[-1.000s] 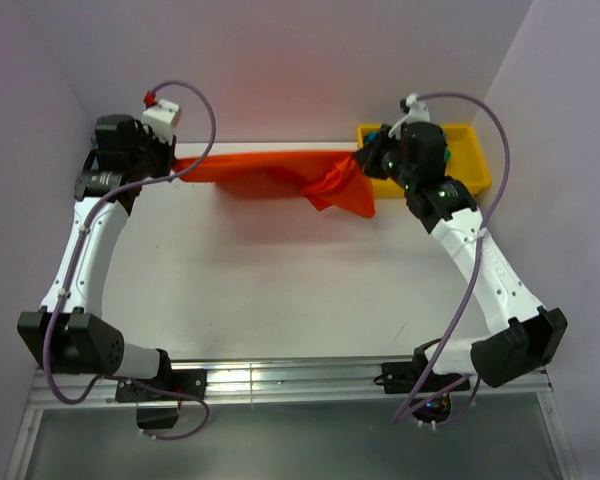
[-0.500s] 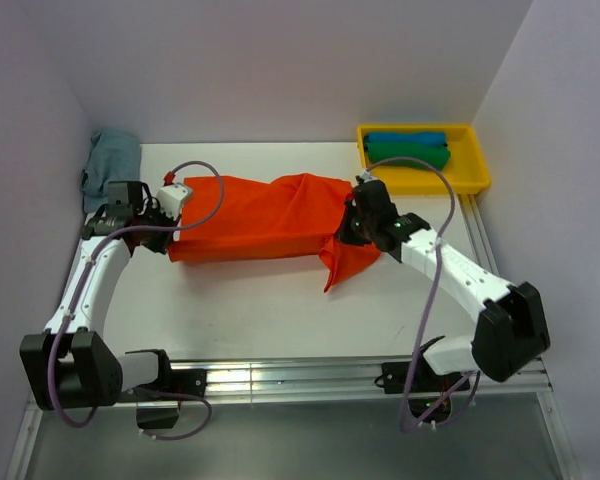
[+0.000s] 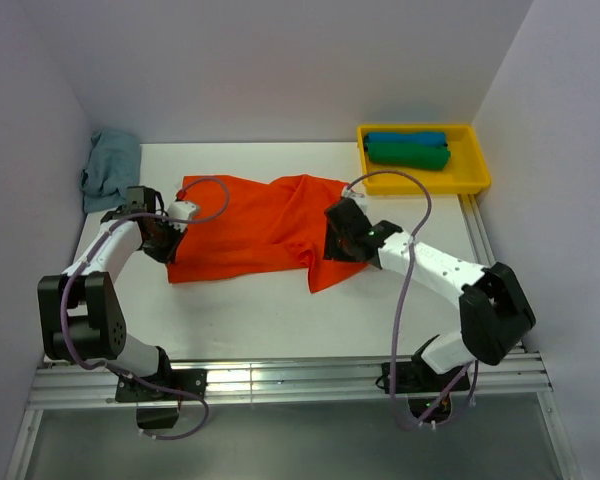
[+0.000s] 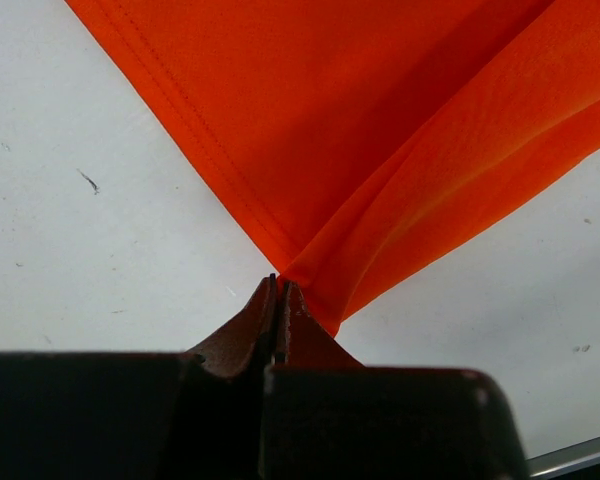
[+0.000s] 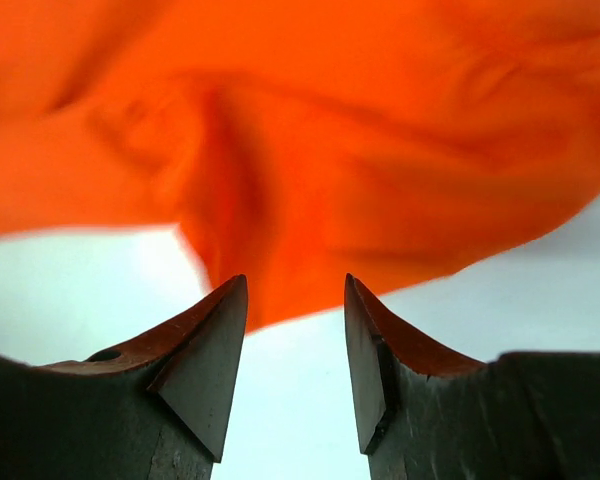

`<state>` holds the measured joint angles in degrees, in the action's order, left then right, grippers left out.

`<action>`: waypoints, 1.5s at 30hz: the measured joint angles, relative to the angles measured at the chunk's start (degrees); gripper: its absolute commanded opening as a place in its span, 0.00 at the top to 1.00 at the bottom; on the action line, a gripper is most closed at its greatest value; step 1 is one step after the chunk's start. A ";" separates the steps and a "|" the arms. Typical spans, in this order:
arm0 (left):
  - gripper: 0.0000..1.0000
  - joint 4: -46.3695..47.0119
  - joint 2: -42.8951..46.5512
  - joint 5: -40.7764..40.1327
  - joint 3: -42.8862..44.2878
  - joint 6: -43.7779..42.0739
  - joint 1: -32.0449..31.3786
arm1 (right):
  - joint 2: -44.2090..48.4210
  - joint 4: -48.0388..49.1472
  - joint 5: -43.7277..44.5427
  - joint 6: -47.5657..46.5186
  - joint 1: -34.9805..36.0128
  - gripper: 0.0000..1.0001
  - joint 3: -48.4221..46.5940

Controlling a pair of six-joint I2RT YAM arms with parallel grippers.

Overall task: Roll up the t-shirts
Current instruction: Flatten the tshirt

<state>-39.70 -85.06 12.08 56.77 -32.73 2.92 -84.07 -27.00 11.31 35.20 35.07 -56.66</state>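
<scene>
Fig., L to R. Far-left back corner of the white worktop (image 3: 250,310): grey-blue shirt (image 3: 110,165), crumpled, unrolled, well apart from both my claws.

Next, my left claw (image 3: 170,240), low over the worktop at the L edge of the orange t-shirt (image 3: 245,225). Left wrist view: left claw (image 4: 279,292) pressed together, tips clamped on a pinch of the orange t-shirt (image 4: 360,130) at its hem. Cloth fans away from the tips in two folds, hem stitching visible on the L fold, bare worktop (image 4: 80,250) either side.

Centre: orange t-shirt lies spread, mostly flat, across mid-worktop, long axis L–R, w/ a raised crease near its R third and a loose corner pointing toward the near edge.

My right claw (image 3: 330,245) sits at that R end, over the cloth. Right wrist view: right claw (image 5: 296,285) apart, both fingers (image 5: 215,350) bare, nothing pinched. Orange t-shirt (image 5: 380,150) bunched and blurred just beyond the tips, one fold dipping toward the gap; contact w/ the tips cannot be told.

Far R, back corner: yellow tray (image 3: 420,185) holding two rolled shirts side by side, blue shirt (image 3: 405,138) at the back, green shirt (image 3: 408,155) in front, touching each other, well apart from the orange one.
</scene>
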 measured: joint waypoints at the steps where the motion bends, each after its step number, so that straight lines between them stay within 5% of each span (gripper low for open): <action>1: 1.00 0.04 -0.07 -0.02 -0.04 -0.09 0.00 | 1.22 0.04 0.42 0.81 2.27 0.49 0.85; 8: 1.00 0.17 -0.09 0.00 -0.20 -0.68 0.00 | -3.54 0.81 4.02 6.62 15.93 0.49 1.84; 14: 1.00 0.22 -0.09 -0.04 -0.22 -0.72 0.00 | -11.17 -0.39 7.43 10.01 18.71 0.49 1.51; 26: 1.00 0.17 1.01 -0.15 -1.44 -0.79 0.00 | -11.93 -1.27 13.31 12.70 19.45 0.96 2.34; 32: 1.00 -0.33 4.68 -0.28 -1.97 -0.96 0.00 | -2.89 -4.85 15.41 14.19 19.47 0.99 4.85; 45: 1.00 -0.92 14.29 -1.79 -10.03 -2.51 0.00 | 33.86 -21.05 18.93 26.32 19.82 1.00 12.68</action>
<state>-40.62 -70.76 10.28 46.74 -35.24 2.92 -50.22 -48.05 30.24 61.52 54.89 -43.99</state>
